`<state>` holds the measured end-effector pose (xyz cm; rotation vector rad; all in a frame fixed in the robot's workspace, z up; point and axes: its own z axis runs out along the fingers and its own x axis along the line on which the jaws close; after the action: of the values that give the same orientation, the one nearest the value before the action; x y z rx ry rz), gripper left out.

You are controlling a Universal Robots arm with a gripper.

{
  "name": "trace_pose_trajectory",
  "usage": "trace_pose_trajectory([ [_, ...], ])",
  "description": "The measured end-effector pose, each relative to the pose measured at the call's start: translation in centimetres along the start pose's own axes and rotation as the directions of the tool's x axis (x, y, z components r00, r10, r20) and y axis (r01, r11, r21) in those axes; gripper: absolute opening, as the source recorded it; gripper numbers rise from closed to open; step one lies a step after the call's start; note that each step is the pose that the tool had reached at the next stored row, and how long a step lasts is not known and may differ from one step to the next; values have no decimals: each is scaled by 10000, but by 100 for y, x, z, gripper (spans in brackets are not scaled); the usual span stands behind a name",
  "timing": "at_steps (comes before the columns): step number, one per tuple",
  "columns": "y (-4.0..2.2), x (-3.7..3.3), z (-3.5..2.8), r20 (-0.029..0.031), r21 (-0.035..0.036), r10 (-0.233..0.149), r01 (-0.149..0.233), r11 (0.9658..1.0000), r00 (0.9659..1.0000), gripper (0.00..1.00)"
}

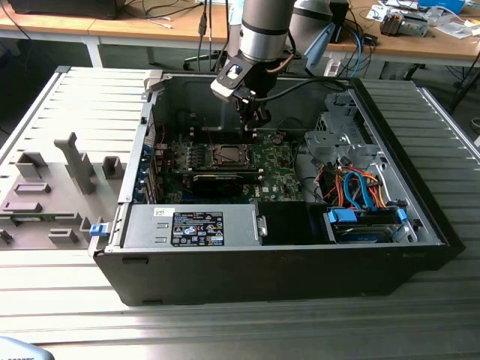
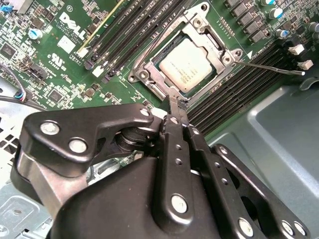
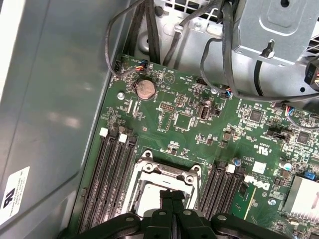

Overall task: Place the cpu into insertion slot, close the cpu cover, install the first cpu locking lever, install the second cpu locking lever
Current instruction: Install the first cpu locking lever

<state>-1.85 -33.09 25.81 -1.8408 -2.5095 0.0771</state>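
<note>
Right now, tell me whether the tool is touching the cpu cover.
Cannot tell. In the second wrist view the tip of the tool overlaps the near edge of the cpu cover, but neither contact nor a gap shows plainly.

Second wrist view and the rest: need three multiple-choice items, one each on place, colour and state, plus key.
1. Where does the cpu lie?
A framed by the cpu cover
B between the gripper fingers
C on the power supply
2. What colour is the motherboard?
A blue
B green
C red
3. How do the fingers of the gripper stand?
A spread wide
B shut together
C clamped on a cable

Key:
1 A, its silver top shows through the cover's square opening.
2 B, the board is green in both wrist views.
3 B, the tips meet with no gap, at the cover's edge.
</note>
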Motion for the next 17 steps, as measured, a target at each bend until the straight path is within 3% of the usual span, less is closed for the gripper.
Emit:
trace_pose_trajectory([
  [17,0,0,0,15,-3,-263,263,9997,9997,11],
])
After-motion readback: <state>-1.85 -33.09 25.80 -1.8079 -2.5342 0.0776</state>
